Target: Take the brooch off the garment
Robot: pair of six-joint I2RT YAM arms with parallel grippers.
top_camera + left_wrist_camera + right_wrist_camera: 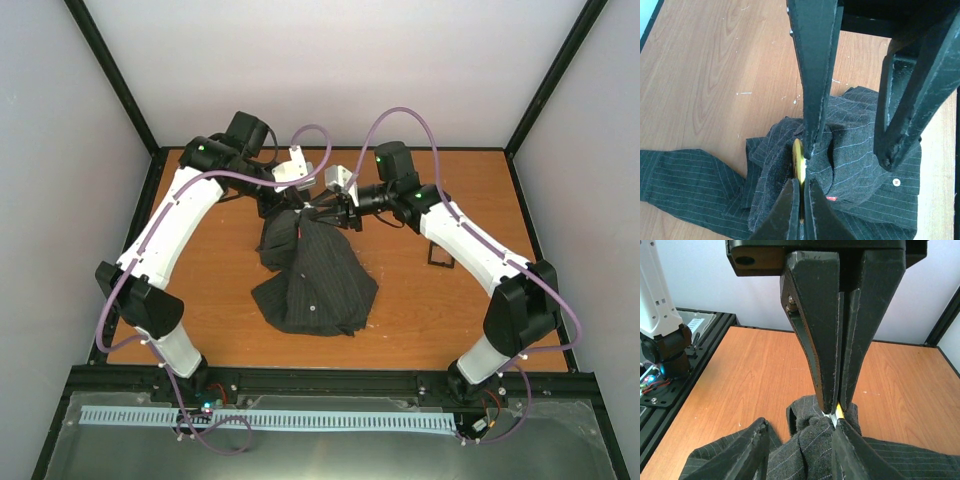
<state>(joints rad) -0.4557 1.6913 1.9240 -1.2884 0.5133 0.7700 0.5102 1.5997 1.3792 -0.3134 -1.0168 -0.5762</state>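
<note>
Jaws of the left gripper (837, 406) are pressed together on the brooch (798, 162) — we see its golden edge as a thin sliver between the 2 tips, with dark cloth folded close on both sides. Just beside it, the right gripper (800, 425) has its jaws partway apart. A thick bunch of the garment (320, 285) lies beyond the gap, not between the inner faces, so we read that as no hold on the cloth. 1 of its tips sits right against the brooch. From above, both arms meet over the far end of the shirt, which seems drawn up into a peak there while the rest lies heaped on the table (420, 310). We judge the step in hand to be getting the right gripper into place: brooch pinched by the left, right jaws still open. Next we need the right gripper to close at the brooch and the left one to open — and we should watch whether the fabric comes along, since we cannot see the pin.
</note>
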